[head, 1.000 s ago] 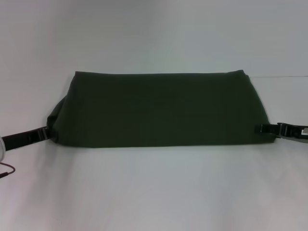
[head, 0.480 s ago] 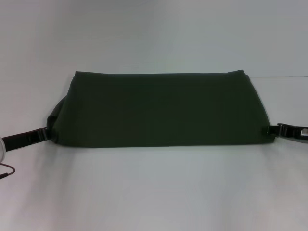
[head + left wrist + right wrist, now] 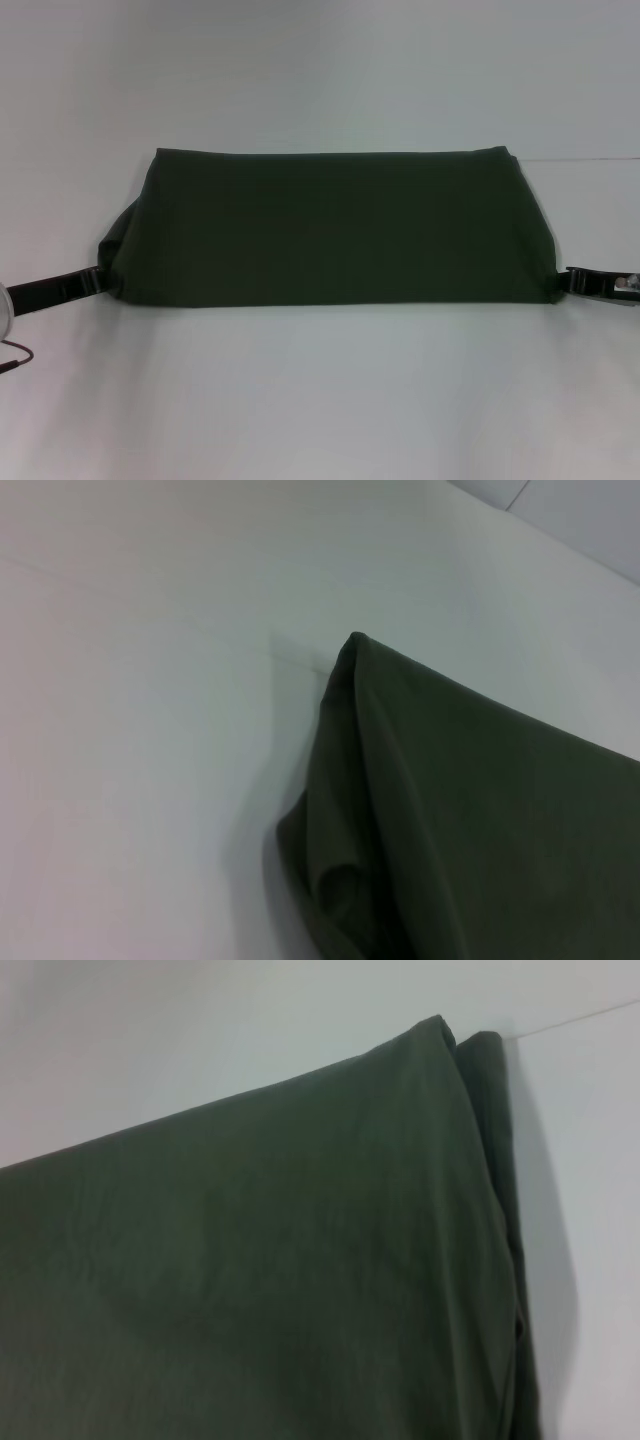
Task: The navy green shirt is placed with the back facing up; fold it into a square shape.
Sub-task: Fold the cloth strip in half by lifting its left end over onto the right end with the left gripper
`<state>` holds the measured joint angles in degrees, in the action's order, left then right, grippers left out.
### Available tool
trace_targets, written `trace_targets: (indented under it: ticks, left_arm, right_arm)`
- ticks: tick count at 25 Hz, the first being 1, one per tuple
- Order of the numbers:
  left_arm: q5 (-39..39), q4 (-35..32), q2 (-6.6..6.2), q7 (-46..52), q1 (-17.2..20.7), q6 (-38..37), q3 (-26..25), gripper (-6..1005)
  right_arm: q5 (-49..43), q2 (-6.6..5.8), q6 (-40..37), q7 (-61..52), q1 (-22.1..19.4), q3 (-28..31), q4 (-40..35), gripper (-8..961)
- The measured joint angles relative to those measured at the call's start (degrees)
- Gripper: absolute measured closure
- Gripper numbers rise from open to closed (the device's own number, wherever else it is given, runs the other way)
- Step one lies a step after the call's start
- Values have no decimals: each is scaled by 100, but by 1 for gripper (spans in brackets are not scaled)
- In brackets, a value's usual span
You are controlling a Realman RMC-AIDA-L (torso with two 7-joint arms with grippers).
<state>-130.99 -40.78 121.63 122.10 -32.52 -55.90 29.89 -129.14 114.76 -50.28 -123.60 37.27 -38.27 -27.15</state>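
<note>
Left gripper [image 3: 88, 281] at the near-left corner of the navy green shirt [image 3: 330, 228]; can't tell its state. Shirt lies folded into a wide band mid-counter [image 3: 320, 390]. Right gripper [image 3: 572, 281] just beside near-right corner; state unclear.

The shirt [image 3: 330, 228] lies flat on the table [image 3: 320, 400], across the middle, folded into a wide band running left to right. Its far edge is shorter than its near edge, so both sides slant outward toward the robot. Bare table lies before and behind it. The left gripper [image 3: 90, 282] sits at the shirt's near left corner, touching the cloth. The right gripper [image 3: 572, 281] sits just beside the near right corner. At the left side the layers bulge open in a loose fold [image 3: 335, 885].
</note>
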Motion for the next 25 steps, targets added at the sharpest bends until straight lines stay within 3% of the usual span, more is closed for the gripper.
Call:
trace_targets:
  ticks: [5,14,25]
  left_arm:
    - [2,-30,4,10,6,-117,-27,994]
    - [103,-391,17,47,226,-655,-205,994]
    - [110,-560,11,-70,437,-976,-426,995]
  right_arm:
    - [27,4,-53,86,-44,62,-34,953]
    - [280,73,-681,129,-460,280,-795,953]
    - [623,1,-1071,230,-760,328,-920,952]
